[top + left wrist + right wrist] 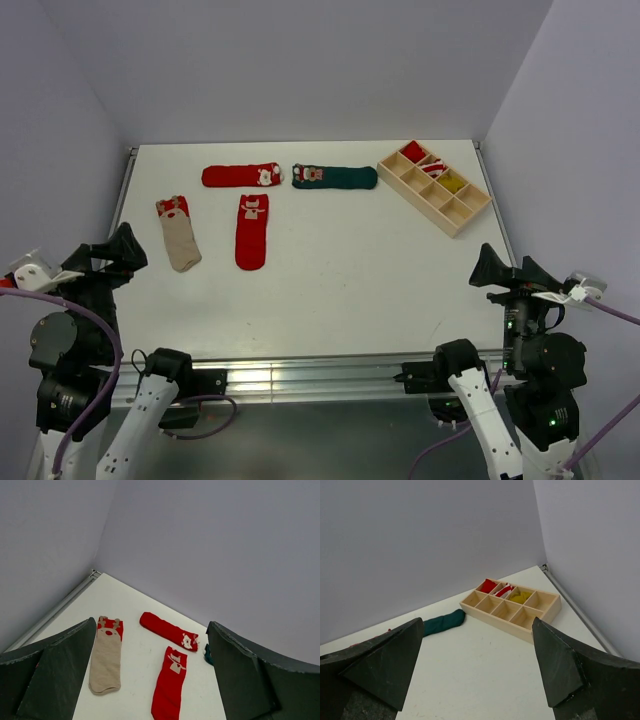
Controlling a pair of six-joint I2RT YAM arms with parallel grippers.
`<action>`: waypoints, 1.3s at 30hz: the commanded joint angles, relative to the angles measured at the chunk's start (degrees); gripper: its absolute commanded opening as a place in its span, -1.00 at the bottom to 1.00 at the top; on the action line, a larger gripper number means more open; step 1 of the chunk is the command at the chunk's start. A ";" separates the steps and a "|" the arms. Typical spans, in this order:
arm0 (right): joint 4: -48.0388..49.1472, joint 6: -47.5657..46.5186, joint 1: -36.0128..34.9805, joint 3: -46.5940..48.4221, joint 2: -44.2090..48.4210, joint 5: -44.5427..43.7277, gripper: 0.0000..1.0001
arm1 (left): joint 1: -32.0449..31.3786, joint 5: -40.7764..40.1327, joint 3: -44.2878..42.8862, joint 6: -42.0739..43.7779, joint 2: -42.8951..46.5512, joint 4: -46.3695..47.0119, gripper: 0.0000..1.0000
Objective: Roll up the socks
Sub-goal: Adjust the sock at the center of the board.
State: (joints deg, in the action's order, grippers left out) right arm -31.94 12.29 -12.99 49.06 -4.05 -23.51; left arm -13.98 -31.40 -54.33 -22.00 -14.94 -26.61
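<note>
Left gripper (120, 250) (151, 625): my jaws stand fully apart and grasp nothing. I hold it above the near left part of the table (350, 290), touching no sock.

Right gripper (507, 268) (477, 622): my jaws are likewise spread wide and empty, above the near right part of the table.

Sock positions, all flat and unrolled:
- Beige sock (178, 235) (106, 662): closest ahead of my left gripper, toward its left finger, red cuff pointing away.
- First red sock (252, 230) (170, 690): ahead, between my left fingers, lying lengthwise.
- Second red sock (240, 176) (167, 630): farther ahead, lying crosswise beyond the first.
- Green sock (335, 177) (442, 622): well ahead of my right gripper, toward its left finger, just beside the second red sock.

A wooden tray (420, 200) (500, 623) sits ahead of my right gripper, beside the green sock's toe end; three far compartments hold red, red-and-white and yellow items.
</note>
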 commanded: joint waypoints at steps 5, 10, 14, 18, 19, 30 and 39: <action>1.89 1.24 -0.54 -0.37 -1.83 1.00 0.97 | -0.17 0.55 0.80 -1.20 -1.67 0.33 0.99; 0.92 3.78 -0.54 -0.36 -4.29 4.60 1.00 | -0.17 4.66 1.67 -2.87 -5.27 -0.64 0.99; 1.18 5.72 -0.54 -0.63 -6.14 7.59 1.00 | -0.17 8.71 1.94 -5.77 -10.27 -1.60 0.99; 1.88 7.30 -0.54 -1.59 -8.51 12.43 1.00 | -0.17 13.02 1.15 -9.54 -18.53 -2.48 0.99; 2.06 7.48 -0.54 -1.77 -9.21 13.22 1.00 | -0.09 13.72 1.06 -10.34 -20.55 -2.39 0.99; 3.20 9.41 -0.54 -5.11 -11.94 18.58 1.00 | -0.26 24.63 -7.36 -18.95 -61.15 6.91 0.99; 2.94 9.50 -0.54 -6.87 -12.12 19.02 1.00 | -3.77 20.77 -27.47 -20.63 -88.31 10.53 0.94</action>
State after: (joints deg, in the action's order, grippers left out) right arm -30.79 21.50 -13.15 42.92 -15.53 -5.04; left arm -16.23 -9.13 -75.66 -41.23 -99.79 -19.35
